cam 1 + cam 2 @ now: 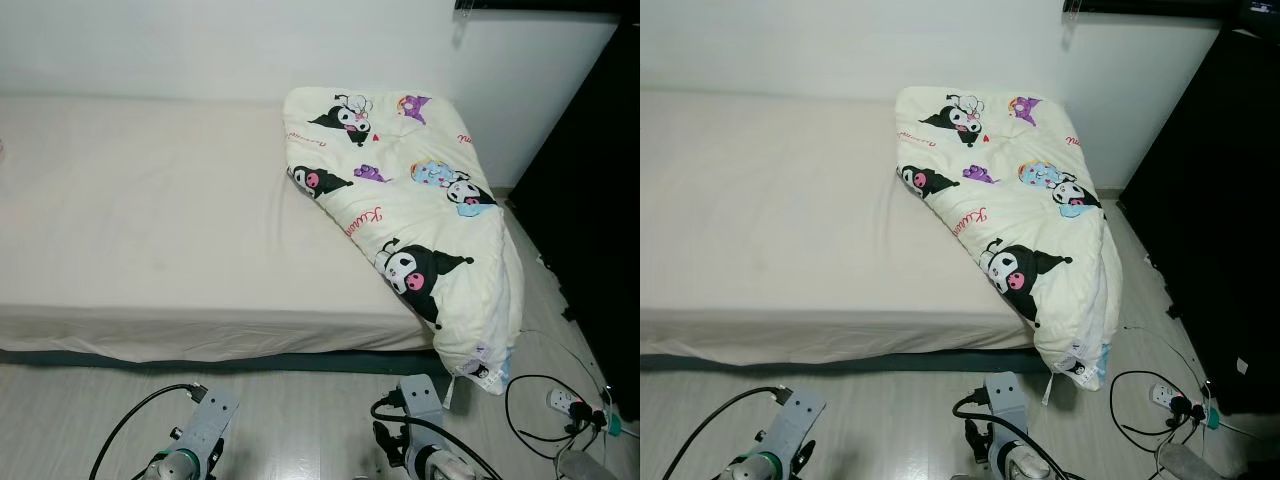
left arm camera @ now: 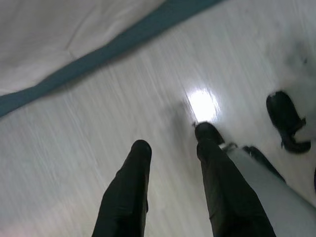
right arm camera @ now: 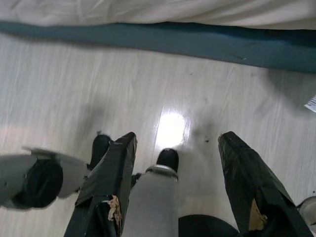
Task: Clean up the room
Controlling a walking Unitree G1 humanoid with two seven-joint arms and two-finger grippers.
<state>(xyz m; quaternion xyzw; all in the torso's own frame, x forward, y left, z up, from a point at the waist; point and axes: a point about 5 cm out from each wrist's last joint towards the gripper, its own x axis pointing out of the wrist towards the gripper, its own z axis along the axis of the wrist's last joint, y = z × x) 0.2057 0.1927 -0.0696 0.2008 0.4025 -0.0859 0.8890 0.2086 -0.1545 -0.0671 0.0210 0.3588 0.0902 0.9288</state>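
Note:
A cream quilt printed with cartoon characters lies bunched on the right end of the bed. Its lower corner hangs over the mattress edge towards the floor. The rest of the cream sheet is bare and smooth. Both silver arms hang low in front of the bed, the left arm and the right arm. In the wrist views, my left gripper is open over the pale wood floor, and my right gripper is open wide over the same floor. Neither holds anything.
A white power strip with black cables lies on the floor at the right. A tall dark cabinet stands along the right side. The bed's dark teal base runs along the floor just ahead.

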